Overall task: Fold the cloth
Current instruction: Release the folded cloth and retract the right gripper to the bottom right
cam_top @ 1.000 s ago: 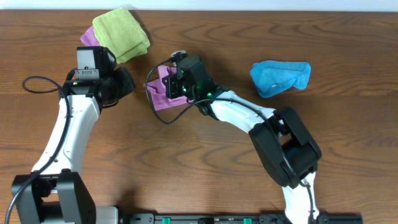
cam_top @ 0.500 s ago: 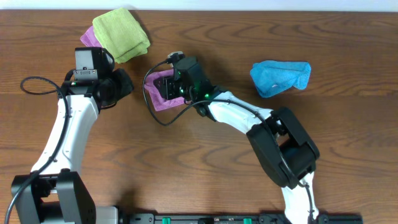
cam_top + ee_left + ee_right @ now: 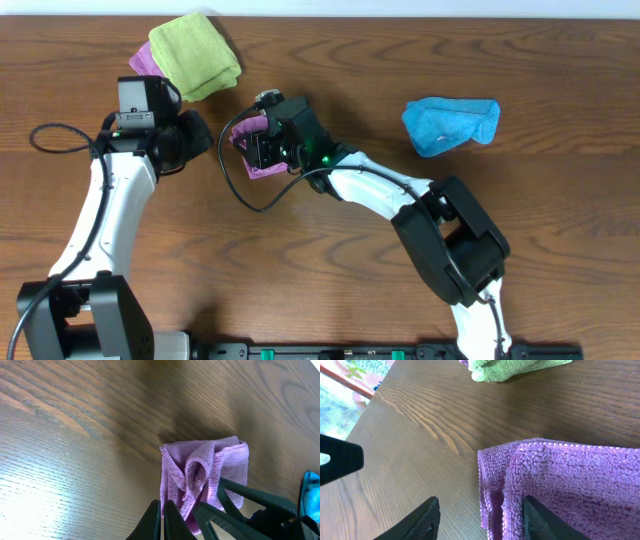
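The lilac cloth (image 3: 258, 168) lies folded into a small thick bundle on the wooden table, left of centre. My right gripper (image 3: 250, 148) hovers low over it and hides most of it from above. In the right wrist view the cloth (image 3: 570, 485) fills the lower right, and my right gripper (image 3: 480, 522) stands open, its jaws either side of the cloth's folded left edge. My left gripper (image 3: 205, 135) sits just left of the cloth. In the left wrist view my left gripper (image 3: 161, 520) is shut and empty, tips close to the near edge of the cloth (image 3: 205, 475).
A lime-green folded cloth (image 3: 195, 55) lies at the back left on top of another purple cloth (image 3: 143, 60). A bright blue cloth (image 3: 450, 125) sits at the right. A black cable (image 3: 240, 190) loops above the table by the right wrist.
My right gripper has opened, letting go of the cloth, and has slid left over it. The cloth now lies as a more compact bundle. The left arm has hardly moved.
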### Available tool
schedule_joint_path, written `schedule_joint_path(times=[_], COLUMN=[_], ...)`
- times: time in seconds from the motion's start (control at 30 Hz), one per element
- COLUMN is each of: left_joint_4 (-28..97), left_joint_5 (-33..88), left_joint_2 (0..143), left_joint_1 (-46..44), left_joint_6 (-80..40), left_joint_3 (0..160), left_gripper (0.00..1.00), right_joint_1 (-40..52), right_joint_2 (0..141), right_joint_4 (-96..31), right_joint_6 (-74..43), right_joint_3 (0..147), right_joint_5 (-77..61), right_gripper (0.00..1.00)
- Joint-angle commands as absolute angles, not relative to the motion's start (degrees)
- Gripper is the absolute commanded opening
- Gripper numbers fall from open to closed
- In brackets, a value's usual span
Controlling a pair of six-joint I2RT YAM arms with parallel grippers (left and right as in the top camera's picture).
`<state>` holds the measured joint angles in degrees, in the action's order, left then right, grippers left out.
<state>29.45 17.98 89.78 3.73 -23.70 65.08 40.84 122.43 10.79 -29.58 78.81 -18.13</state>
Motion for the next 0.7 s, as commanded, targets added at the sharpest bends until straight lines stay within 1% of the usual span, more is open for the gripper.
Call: schedule_joint_path(times=[0.0, 0.13, 0.3, 0.4, 0.47, 0.53, 0.6, 0.67], left_joint_4=[29.9, 30.2, 30.2, 30.2, 30.2, 30.2, 30.2, 30.3], left_joint_5=[17.6, 17.6, 17.6, 17.5, 17.4, 17.4, 17.4, 17.6], left_joint_2=[88.4, 87.2, 84.8, 83.0, 81.9, 81.1, 80.6, 80.2], left_joint_1=[5.0, 5.8, 6.6, 7.1, 7.5, 7.9, 8.4, 8.7], left_joint_6=[-22.7, -22.7, -21.8, -21.6, -21.6, -21.6, -21.6, -21.6], left_joint_3=[66.7, 66.7, 66.7, 66.7, 66.7, 66.7, 66.7, 66.7], left_gripper=[0.06, 0.07, 0.19, 0.23, 0.29, 0.33, 0.40, 0.47], right_joint_1=[41.3, 41.3, 41.3, 41.3, 41.3, 41.3, 41.3, 40.6], right_joint_2=[123.0, 124.5, 127.6, 129.4, 130.5, 130.6, 130.4, 128.9], right_joint_4=[10.8, 11.5, 14.7, 15.5, 15.7, 16.0, 17.2, 16.6], right_joint_6=[-30.2, -30.2, -33.0, -34.3, -34.3, -34.1, -31.8, -31.6], right_joint_3=[79.9, 79.9, 79.9, 80.2, 80.9, 81.0, 81.8, 82.7], right_joint_5=[-18.0, -16.7, -16.8, -18.1, -20.3, -22.4, -27.1, -29.9], right_gripper=[0.51, 0.49, 0.48, 0.47, 0.47, 0.52, 0.64, 0.68])
